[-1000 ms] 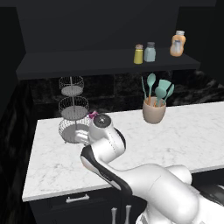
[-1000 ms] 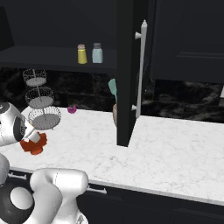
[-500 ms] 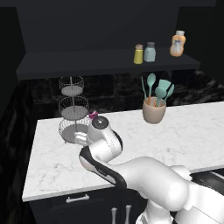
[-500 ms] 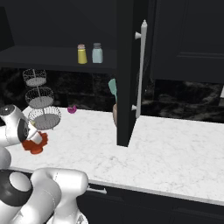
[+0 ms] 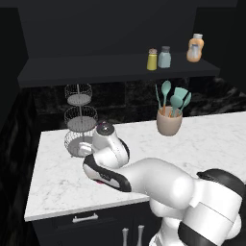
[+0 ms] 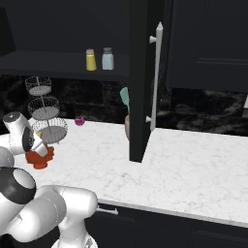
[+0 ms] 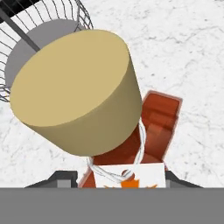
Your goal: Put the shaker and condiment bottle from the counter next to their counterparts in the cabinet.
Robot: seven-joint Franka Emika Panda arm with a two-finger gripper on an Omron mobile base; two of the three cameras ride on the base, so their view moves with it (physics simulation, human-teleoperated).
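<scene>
We risk tipping the condiment bottle [image 7: 131,144] against the wire stand [image 6: 44,114] just beside it if our claw [image 7: 117,180] closes off-centre. The bottle stands on the tabletop [image 6: 193,164], its yellowish cap right before the camera and its body between our fingers. We cannot tell whether the claw grips it yet.

The arm [image 5: 158,182] is glossy white, built of thick rounded segments that swell like bulbs at each joint; dark, near-black bands ring the joints, one curving along the forearm, another capping the big shoulder segment at the lower right of the left base view; a round grey disc sits at the end of the wrist housing; in the right base view a black domed cap tops one white link [image 6: 17,186].
</scene>
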